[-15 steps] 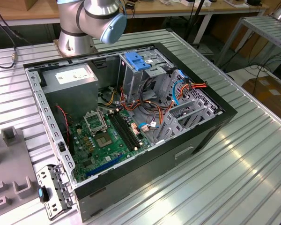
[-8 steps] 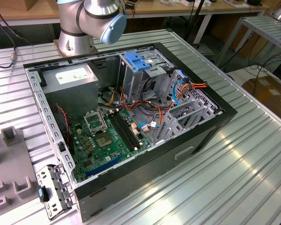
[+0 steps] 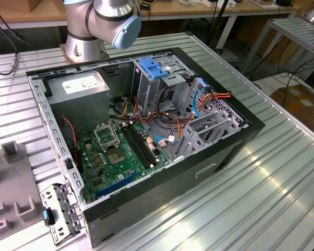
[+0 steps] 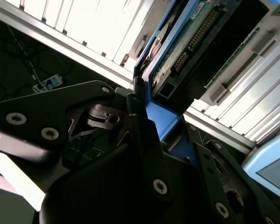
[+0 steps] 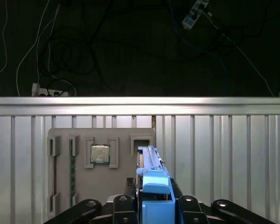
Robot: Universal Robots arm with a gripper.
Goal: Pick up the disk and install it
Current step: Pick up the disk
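Observation:
In both wrist views my gripper [image 5: 154, 207] is shut on the disk [image 5: 151, 170]. In the first wrist view the disk stands on edge, with its blue plastic rail between the black fingers [image 5: 123, 205]. It hangs over a grey fixture plate [image 5: 60, 186] on the ribbed metal table. The second wrist view looks along the disk [image 4: 186, 37] from close by, showing its green circuit board side and blue rail, with the gripper [image 4: 149, 116] clamped on its near end. In the exterior view the open computer case [image 3: 240, 136] lies on the table, and the arm [image 3: 110, 18] rises behind it.
Inside the case are a green motherboard [image 3: 115, 151], a grey power supply box [image 3: 81, 89], orange and blue cables, and metal drive cages topped by a light-blue latch piece [image 3: 153, 68]. A grey fixture plate [image 3: 10, 198] lies at the exterior view's left. A processor chip [image 5: 100, 154] sits in the plate.

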